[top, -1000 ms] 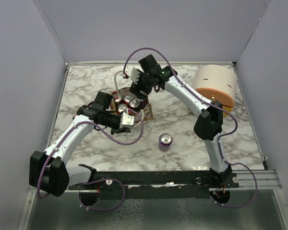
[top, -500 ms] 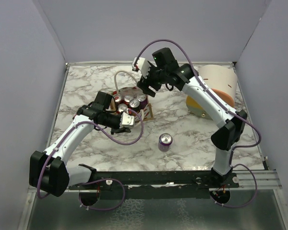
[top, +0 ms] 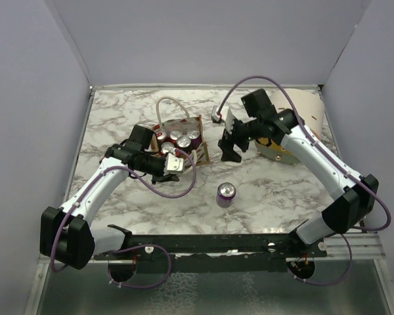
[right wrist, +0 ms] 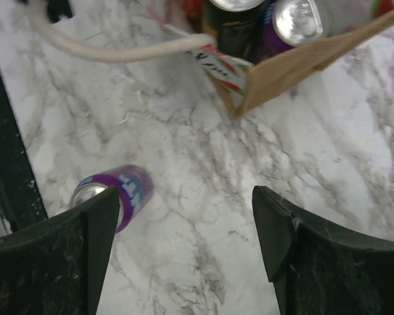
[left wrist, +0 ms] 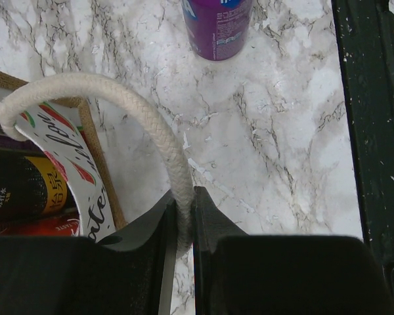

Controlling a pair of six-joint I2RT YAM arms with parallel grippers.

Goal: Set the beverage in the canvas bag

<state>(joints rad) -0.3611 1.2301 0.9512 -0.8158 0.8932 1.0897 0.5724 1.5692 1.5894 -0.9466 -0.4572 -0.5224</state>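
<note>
Purple aluminium beverage can: upright on the white-and-grey marble bench, outside the small tan canvas bag, near it but apart. Bag: loaded with several other cans, tops up. My left claw: pinched narrow on the bag's white braided rope handle. My right claw: spread wide, holding nothing, hanging above the bench between bag and purple can.

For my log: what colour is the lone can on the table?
The can is purple, clearest in the left wrist view.
</note>
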